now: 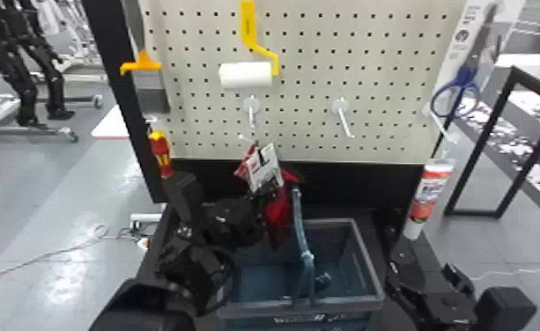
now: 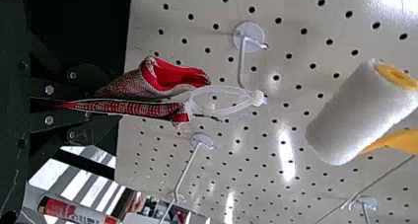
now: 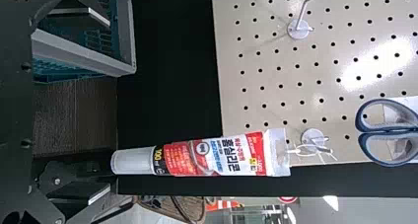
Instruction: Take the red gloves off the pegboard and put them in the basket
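Item, red gloves (image 1: 278,207): one carded bundle, upright, at the near side of the pegboard (image 1: 308,44), left of centre, above the far part of the basket. A clear loop (image 2: 217,99) extends from the bundle to the tip of a hook (image 2: 241,63); whether it is free of the hook, cannot be told.

Item, left gripper (image 2: 55,105): fingers closed, the gloves pinched between them.

Item, right gripper (image 3: 109,105): fingers spread wide, nothing clasped; silicone tube (image 3: 217,155) hanging close by.

Step in hand, as judged: unhooking. Next move: ease the loop clear of the hook's tip, drawing towards the near side, then lower the bundle into the basket (image 1: 343,303) and let go. Caution: the upright basket handle (image 1: 299,224), just right of the gloves, may snag them.

Pose, left arm (image 1: 233,220): entering from near left, reaching far and to the right, wrist over the basket's far left part, fingers directed at the board.

Pose, right arm (image 1: 431,286): parked near right, beside the basket.
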You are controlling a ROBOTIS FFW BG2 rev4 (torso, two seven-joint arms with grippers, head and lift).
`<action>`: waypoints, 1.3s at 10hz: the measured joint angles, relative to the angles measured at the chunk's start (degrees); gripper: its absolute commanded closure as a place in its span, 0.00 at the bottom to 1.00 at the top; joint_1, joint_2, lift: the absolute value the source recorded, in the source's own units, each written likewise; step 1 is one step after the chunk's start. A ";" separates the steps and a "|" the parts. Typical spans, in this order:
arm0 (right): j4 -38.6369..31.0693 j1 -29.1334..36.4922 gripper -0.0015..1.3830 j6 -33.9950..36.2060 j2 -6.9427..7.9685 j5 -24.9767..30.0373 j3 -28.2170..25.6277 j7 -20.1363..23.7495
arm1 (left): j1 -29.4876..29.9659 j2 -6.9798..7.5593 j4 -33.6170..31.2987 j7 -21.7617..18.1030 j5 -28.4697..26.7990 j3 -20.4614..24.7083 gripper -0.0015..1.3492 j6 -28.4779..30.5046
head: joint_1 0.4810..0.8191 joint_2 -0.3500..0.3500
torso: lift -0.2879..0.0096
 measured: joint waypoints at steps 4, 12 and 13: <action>-0.20 0.21 0.10 -0.08 -0.01 -0.17 0.00 0.00 | 6.03 0.02 -1.44 5.94 7.98 0.62 0.91 -0.01 | 0.20 0.50 | 0.63; 0.26 0.02 0.10 -0.69 -0.17 -0.36 0.00 0.09 | 5.12 -0.17 0.24 4.67 11.94 2.04 0.15 11.13 | 0.20 0.50 | 0.63; 0.28 0.02 0.10 -0.71 -0.18 -0.40 0.00 0.13 | 5.07 -0.20 0.23 4.59 11.74 2.04 0.23 10.94 | 0.20 0.50 | 0.63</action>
